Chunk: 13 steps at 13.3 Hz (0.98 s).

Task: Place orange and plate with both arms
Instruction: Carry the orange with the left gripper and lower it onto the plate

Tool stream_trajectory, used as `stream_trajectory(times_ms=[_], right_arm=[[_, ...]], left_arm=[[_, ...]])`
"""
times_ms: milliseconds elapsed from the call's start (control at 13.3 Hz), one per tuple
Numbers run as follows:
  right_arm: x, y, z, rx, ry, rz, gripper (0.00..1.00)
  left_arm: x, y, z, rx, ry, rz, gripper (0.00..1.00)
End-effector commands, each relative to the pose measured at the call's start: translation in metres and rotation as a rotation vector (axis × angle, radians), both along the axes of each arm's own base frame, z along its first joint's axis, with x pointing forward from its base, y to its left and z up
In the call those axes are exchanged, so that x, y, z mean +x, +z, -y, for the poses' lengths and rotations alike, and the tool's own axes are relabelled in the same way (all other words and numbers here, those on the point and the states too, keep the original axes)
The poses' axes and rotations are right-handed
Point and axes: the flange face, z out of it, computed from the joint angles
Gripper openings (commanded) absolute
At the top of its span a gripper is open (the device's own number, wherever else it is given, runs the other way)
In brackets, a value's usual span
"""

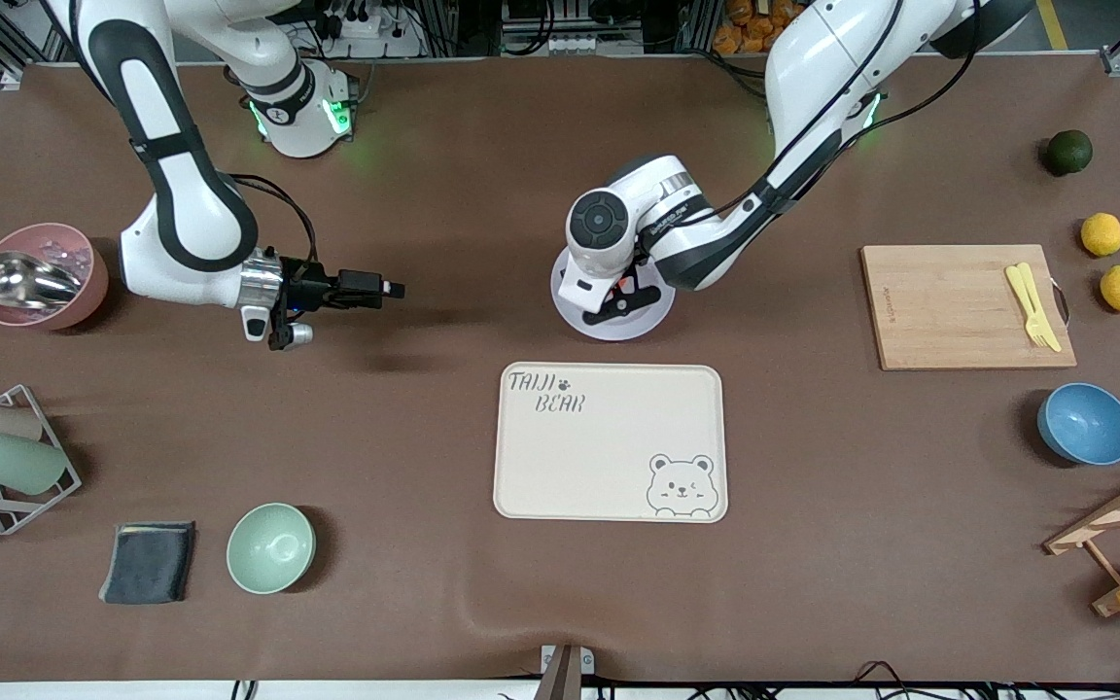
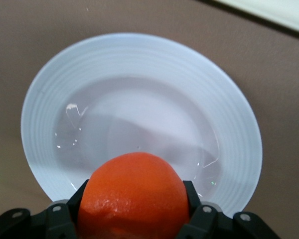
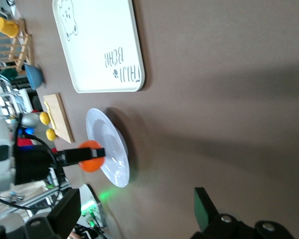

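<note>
High front camera faces the robots across the table; wrist cameras look closer, both sharing the plate (image 2: 139, 119) and orange (image 2: 134, 199).

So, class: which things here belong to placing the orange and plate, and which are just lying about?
Job: orange, held by the shut left gripper over the plate; right gripper waits open.

Lying about: bear tray, cutting board, blue bowl, green bowl, grey cloth.
</note>
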Motion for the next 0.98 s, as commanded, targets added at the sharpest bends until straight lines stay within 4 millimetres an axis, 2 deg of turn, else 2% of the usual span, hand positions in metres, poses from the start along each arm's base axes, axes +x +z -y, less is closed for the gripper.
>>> stream_trajectory(times_ms=[0, 226, 452, 527, 603, 678, 829, 904], right_arm=[[-0.012, -0.003, -0.020, 0.021, -0.013, 0.022, 1.00], [-0.021, -0.009, -0.044, -0.010, -0.043, 0.064, 1.00], [-0.032, -0.021, -0.068, -0.028, -0.082, 0.113, 1.00], [-0.037, -0.028, -0.077, -0.016, -0.093, 0.125, 1.00], [-0.039, -0.034, -0.079, -0.004, -0.098, 0.142, 1.00], [-0.039, -0.037, -0.079, -0.002, -0.096, 0.150, 1.00], [-0.040, -0.039, -0.079, -0.003, -0.095, 0.149, 1.00], [-0.040, -0.042, -0.079, 0.000, -0.106, 0.140, 1.00]], left_arm=[[-0.004, -0.014, 0.009, 0.016, 0.008, 0.010, 0.27], [-0.007, -0.033, 0.009, 0.038, 0.002, 0.018, 0.27], [-0.009, -0.035, 0.011, 0.038, -0.002, 0.020, 0.29], [-0.009, -0.036, 0.011, 0.039, -0.003, 0.019, 0.35], [-0.010, -0.040, 0.010, 0.043, -0.009, 0.019, 0.58], [-0.010, -0.041, 0.010, 0.045, -0.011, 0.021, 1.00], [-0.008, -0.036, 0.009, 0.056, -0.004, 0.038, 1.00], [-0.003, -0.024, 0.009, 0.053, -0.001, 0.057, 1.00]])
